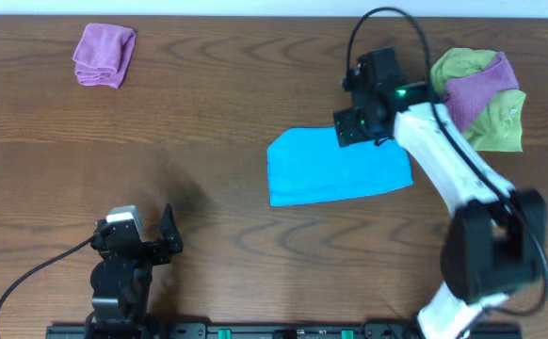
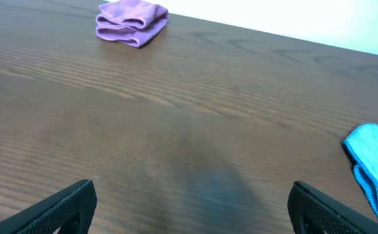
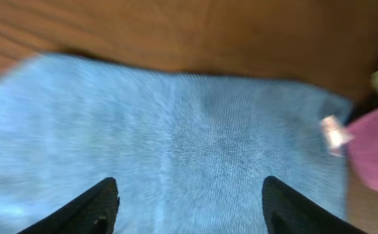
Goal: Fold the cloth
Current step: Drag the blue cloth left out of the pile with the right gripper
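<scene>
A blue cloth (image 1: pixel 330 169) lies folded flat on the wooden table, right of centre. It fills the right wrist view (image 3: pixel 176 143), and its edge shows at the right of the left wrist view (image 2: pixel 376 162). My right gripper (image 1: pixel 357 127) hovers over the cloth's far edge, open and empty, with its fingers (image 3: pixel 189 208) spread wide above the fabric. My left gripper (image 1: pixel 152 247) is open and empty near the table's front left, with its fingers (image 2: pixel 192 208) over bare wood.
A folded purple cloth (image 1: pixel 104 55) lies at the far left and shows in the left wrist view (image 2: pixel 130 23). A crumpled pile of green and purple cloths (image 1: pixel 481 94) sits at the far right, close to the blue cloth; a pink piece (image 3: pixel 374 153) shows in the right wrist view.
</scene>
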